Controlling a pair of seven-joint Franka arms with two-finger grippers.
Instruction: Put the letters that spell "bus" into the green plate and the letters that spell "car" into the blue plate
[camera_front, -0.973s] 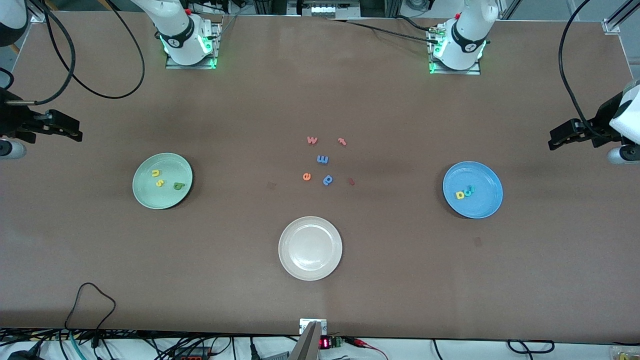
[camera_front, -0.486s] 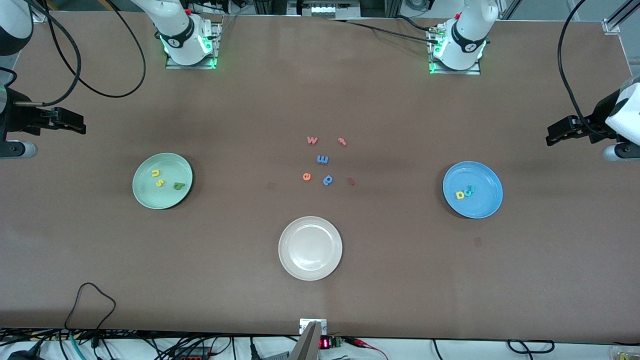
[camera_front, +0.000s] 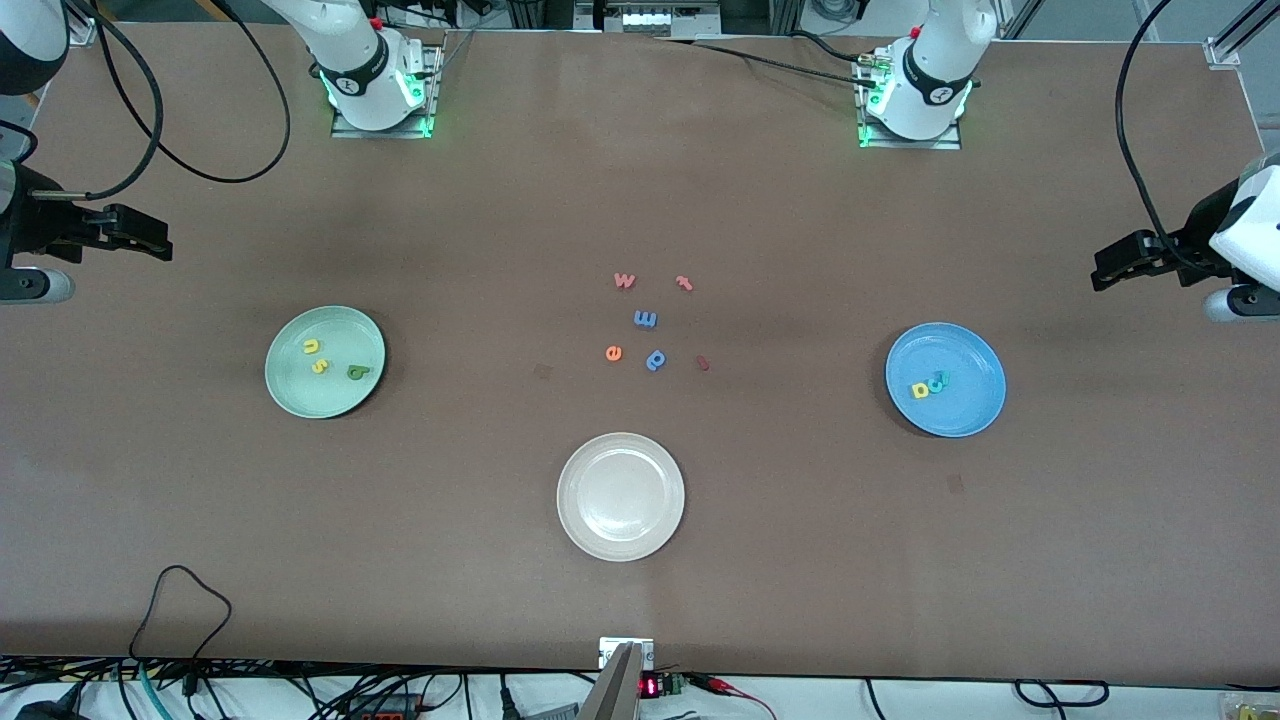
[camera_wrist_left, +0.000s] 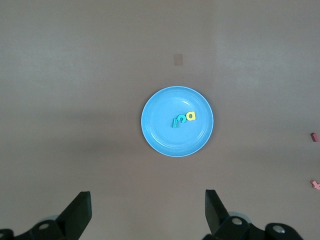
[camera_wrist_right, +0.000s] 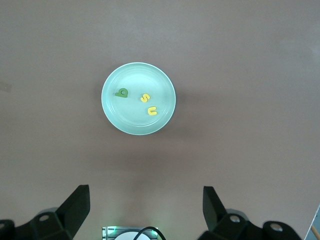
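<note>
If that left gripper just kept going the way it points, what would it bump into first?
Probably bare table. The left gripper hangs open, pointing down, and the blue plate with its letters lies a little ahead of the fingertips, not squarely between them. Depth is hard to judge, so it could clip the plate's rim.

dark red letter (camera_front: 703, 363) unreadable, arms cropped

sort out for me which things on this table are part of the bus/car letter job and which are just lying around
Part of the job:
- green plate holding green b, yellow u, yellow s
- blue plate holding yellow a, teal c, teal r

Lying about:
- white plate
- loose letters mid-table, pink, orange, blue, red
</note>
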